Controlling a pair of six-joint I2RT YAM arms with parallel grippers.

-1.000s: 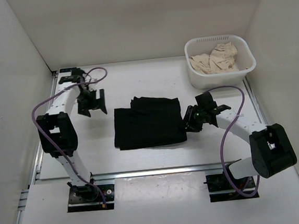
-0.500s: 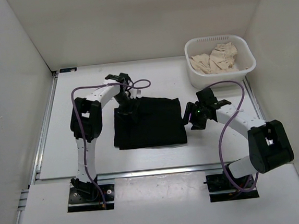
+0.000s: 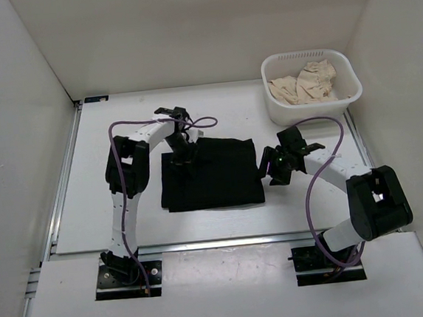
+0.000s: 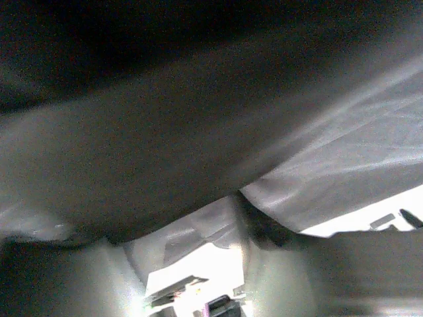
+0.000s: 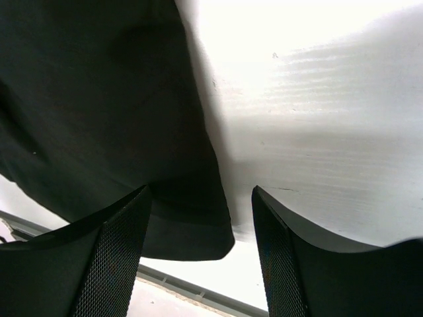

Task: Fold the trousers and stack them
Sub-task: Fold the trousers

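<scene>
At the near edge of the desk (image 3: 75, 207) the two arm bases sit side by side. Just past them, about mid-desk, the trousers (image 3: 212, 177) lie flat, folded into a black rectangle, with a second layer of fabric showing along the far edge. The right fingers (image 5: 112, 257) hang low at the right edge of the trousers. The right wrist view shows them standing well apart. The black fabric's edge and near corner lie on the desk below the gap and under one finger, with nothing pinched between them. A little farther back, the left arm arches over from its side, and the left fingers (image 3: 182, 158) are down on the far left corner of the trousers. In the left wrist view, dark, blurred cloth fills almost the whole frame at very close range. Whether these fingers are spread or closed on the fabric cannot be told. Farthest away, at the far right corner of the desk, a white basket (image 3: 312, 111) holds a crumpled beige cloth (image 3: 305, 83), well apart from the trousers.
</scene>
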